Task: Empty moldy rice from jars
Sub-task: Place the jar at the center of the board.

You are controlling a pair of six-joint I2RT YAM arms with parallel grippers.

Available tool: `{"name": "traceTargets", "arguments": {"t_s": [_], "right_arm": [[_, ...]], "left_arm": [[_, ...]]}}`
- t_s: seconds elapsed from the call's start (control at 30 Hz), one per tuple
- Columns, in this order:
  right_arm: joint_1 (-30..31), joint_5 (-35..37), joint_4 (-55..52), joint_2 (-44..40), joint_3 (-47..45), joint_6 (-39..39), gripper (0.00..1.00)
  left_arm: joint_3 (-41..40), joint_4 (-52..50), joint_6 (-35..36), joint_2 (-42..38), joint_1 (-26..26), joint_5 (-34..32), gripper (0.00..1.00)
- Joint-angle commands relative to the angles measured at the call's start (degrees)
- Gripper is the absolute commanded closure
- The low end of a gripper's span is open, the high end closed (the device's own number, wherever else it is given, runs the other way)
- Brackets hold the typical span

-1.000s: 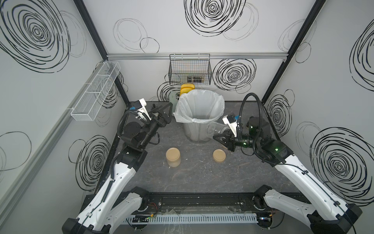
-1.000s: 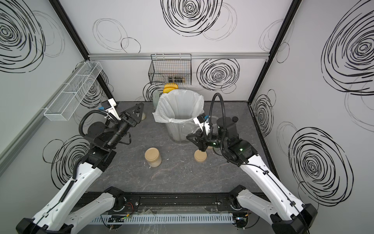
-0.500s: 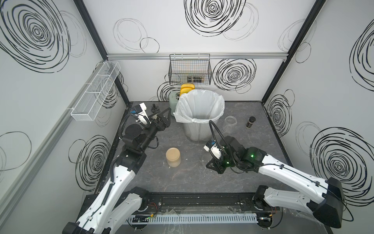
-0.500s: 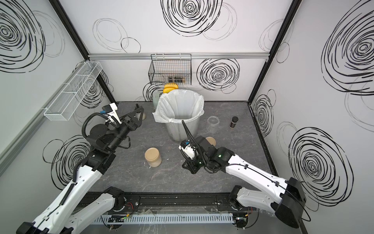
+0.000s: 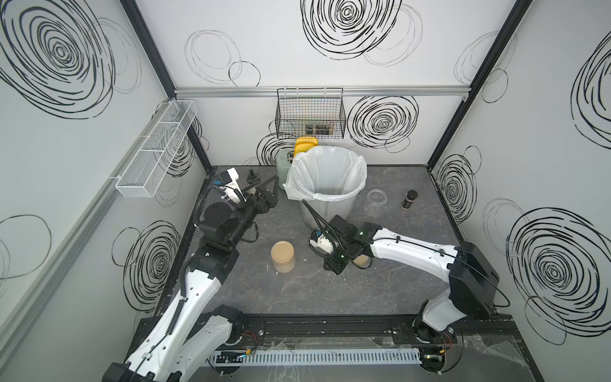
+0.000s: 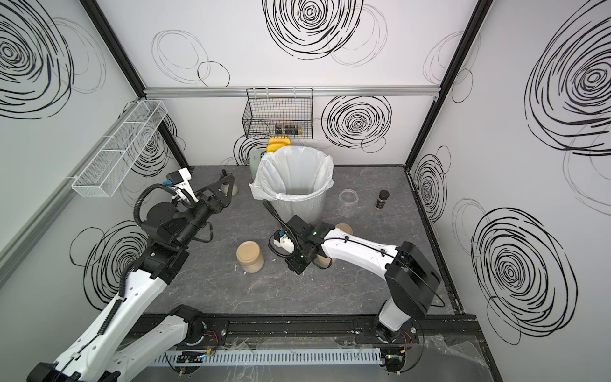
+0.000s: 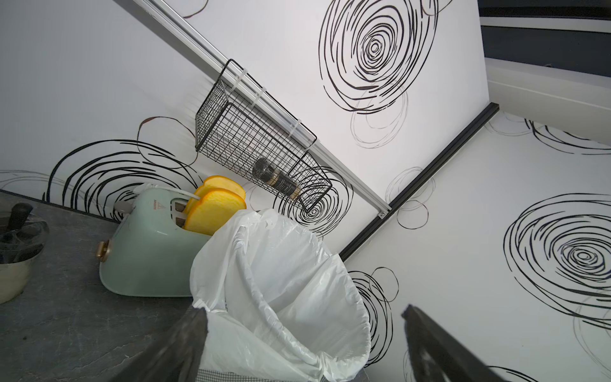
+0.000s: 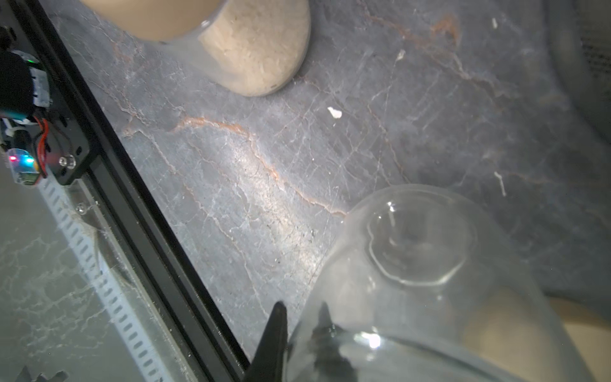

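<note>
One empty clear wide-mouthed jar (image 8: pixel 429 281) is pinched by its rim in the right gripper (image 8: pixel 301 334), seemingly for setting down; beige moldy rice (image 8: pixel 254 56) is seen sealed in the tan-lidded jar (image 5: pixel 282 256) just ahead, the left gripper (image 5: pixel 271 189) held agape.

The jar (image 8: pixel 413 264) in my right fingers (image 8: pixel 274 340) is clear and glossy; the bench (image 5: pixel 297 291), matt veined stone; the mesh bin (image 5: pixel 344 207), metal, plastic-lined.

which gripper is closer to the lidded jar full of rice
Right. The right gripper, pinching an empty jar's wall, sits low just beside the lidded jar; the left gripper hangs open farther back by the bin.
</note>
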Motion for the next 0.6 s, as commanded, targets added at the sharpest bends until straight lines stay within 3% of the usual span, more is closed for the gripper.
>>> {"name": "traceTargets", "arguments": {"t_s": [0.0,0.3,0.57], "right_arm": [[0.54,1.77,-4.26,1.54,2.99,-4.9,1.0],[0.5,5.47,-7.41,6.1,6.77,-8.51,0.98],[0.56,7.68,-7.58,8.23,7.55,-9.38,0.75]], "left_arm": [[-0.82,0.61,-0.6,-1.17,1.05,-0.46,0.04],[-1.98,0.8,-1.31,-1.51,2.62,0.45,0.04],[-2.51,0.9,-1.48,-1.8,4.01,1.43,0.04]]}}
